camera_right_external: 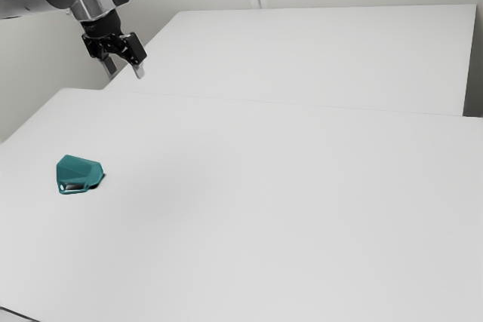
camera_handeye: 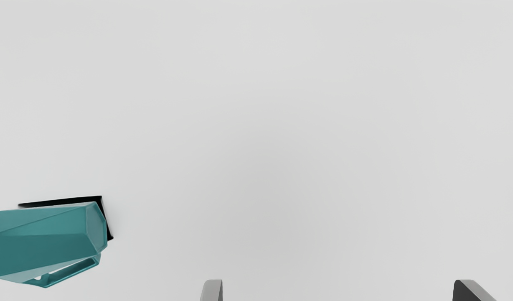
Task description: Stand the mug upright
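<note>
My gripper point(camera_right_external: 127, 73) hangs above the far left part of the table in the exterior view, higher than the mug and apart from it. A teal faceted mug point(camera_right_external: 78, 170) lies on its side on the white table, its handle toward that view's near side. In the wrist view the same mug point(camera_handeye: 43, 238) lies outside the space between my fingers, beyond one of them, with its handle low along one side. The two fingertips of the gripper point(camera_handeye: 338, 290) stand wide apart with nothing between them.
The white table point(camera_right_external: 287, 209) stretches across the exterior view. Behind it stands a second white surface point(camera_right_external: 317, 58), against a pale wall. A dark line crosses the near left corner of that view.
</note>
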{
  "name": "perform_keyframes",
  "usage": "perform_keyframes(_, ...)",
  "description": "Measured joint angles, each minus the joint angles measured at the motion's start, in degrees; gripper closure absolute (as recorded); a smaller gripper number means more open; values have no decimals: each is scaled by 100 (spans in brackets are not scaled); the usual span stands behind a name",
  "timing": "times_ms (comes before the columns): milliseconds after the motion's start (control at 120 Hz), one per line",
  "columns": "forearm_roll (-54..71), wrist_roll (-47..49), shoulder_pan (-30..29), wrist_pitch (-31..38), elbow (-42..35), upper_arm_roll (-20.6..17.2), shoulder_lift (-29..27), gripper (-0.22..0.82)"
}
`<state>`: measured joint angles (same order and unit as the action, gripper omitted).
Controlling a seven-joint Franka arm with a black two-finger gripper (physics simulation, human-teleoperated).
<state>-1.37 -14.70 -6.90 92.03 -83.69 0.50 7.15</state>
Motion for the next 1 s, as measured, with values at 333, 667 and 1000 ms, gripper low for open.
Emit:
perform_keyframes(333, -28, 44, -15, 18, 18, 80, -17, 0)
perform_keyframes(667, -1947, -798, -1828, -608, 67, 1045, 262, 0)
perform_keyframes(1000, -3134, -2202, -3425, -1179, 923, 740, 2034, 0)
